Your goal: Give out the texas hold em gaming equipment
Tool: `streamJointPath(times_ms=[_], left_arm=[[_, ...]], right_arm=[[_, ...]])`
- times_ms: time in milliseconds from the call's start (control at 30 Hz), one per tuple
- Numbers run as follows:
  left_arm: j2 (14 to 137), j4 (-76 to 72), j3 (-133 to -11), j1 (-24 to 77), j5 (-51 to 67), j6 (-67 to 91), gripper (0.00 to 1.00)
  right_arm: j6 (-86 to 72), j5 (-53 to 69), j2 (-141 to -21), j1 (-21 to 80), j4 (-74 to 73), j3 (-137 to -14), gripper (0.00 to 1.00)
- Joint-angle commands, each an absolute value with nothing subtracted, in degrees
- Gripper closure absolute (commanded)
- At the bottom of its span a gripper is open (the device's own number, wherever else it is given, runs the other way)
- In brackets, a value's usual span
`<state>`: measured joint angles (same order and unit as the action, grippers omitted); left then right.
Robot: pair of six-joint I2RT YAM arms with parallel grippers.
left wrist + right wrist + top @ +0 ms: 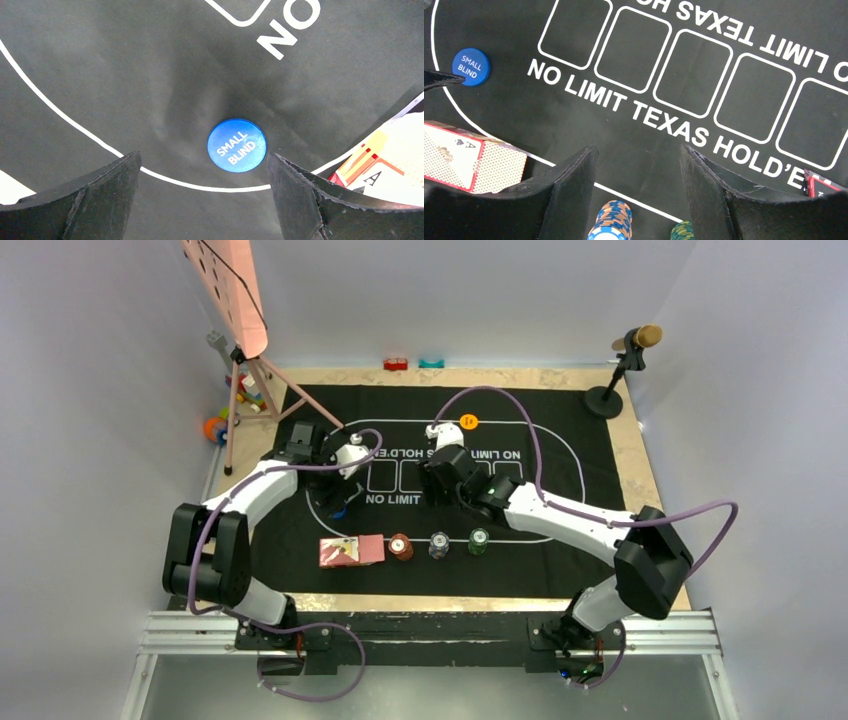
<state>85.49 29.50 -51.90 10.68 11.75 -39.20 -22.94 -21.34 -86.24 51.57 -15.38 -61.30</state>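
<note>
A blue button disc [236,145] marked SMALL BLIND lies flat on the black mat [125,75]. My left gripper [204,160] hovers open just short of it, with the disc clear of both fingers. The orange button disc [468,421] sits at the mat's far side. The red-backed card deck [350,551] lies near the front edge, beside the red [401,546], blue-grey [439,544] and green [479,540] chip stacks. My right gripper [638,150] is open and empty above the mat's middle, with the blue-grey stack [611,222] and the green stack [683,231] below it.
A pink board on a tripod [235,300] stands at the back left, with toy blocks [240,400] at its foot. Two small blocks [412,364] lie beyond the mat. A microphone stand [612,390] occupies the back right corner.
</note>
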Motion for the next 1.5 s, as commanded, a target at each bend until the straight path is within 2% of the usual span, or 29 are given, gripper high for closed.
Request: streamJointPath(times_ms=[0, 500, 633, 933, 1133, 1333, 1467], left_arm=[[87.3, 28.0, -53.5, 12.0, 10.7, -37.0, 0.00], [88.6, 20.8, -48.6, 13.5, -0.5, -37.9, 0.00], [88.1, 19.1, -46.8, 12.6, -2.1, -38.8, 0.03], [85.4, 19.0, -44.8, 9.7, -0.3, -38.1, 0.00], [77.8, 24.6, -44.9, 7.5, 6.0, -35.8, 0.00], [73.1, 30.8, -45.2, 3.6, 11.5, -34.8, 0.00], [71.4, 34.8, -45.7, 0.9, 13.5, -34.3, 0.00]], right_arm=[[-21.8, -19.2, -82.4, 51.8, -8.2, -58.6, 0.36], [-18.5, -16.4, -81.8, 55.7, -4.5, -56.2, 0.35], [-15.5, -13.6, -82.2, 57.5, -4.4, -56.4, 0.31], [-11.7, -11.5, -87.2, 62.8, -7.8, -59.2, 0.17], [-9.6, -11.1, -90.3, 65.3, -10.3, -61.6, 0.04], [-8.5, -10.7, -93.4, 65.9, -11.6, -63.5, 0.03], [-7.8, -10.7, -96.6, 66.2, -12.8, -65.1, 0.07]])
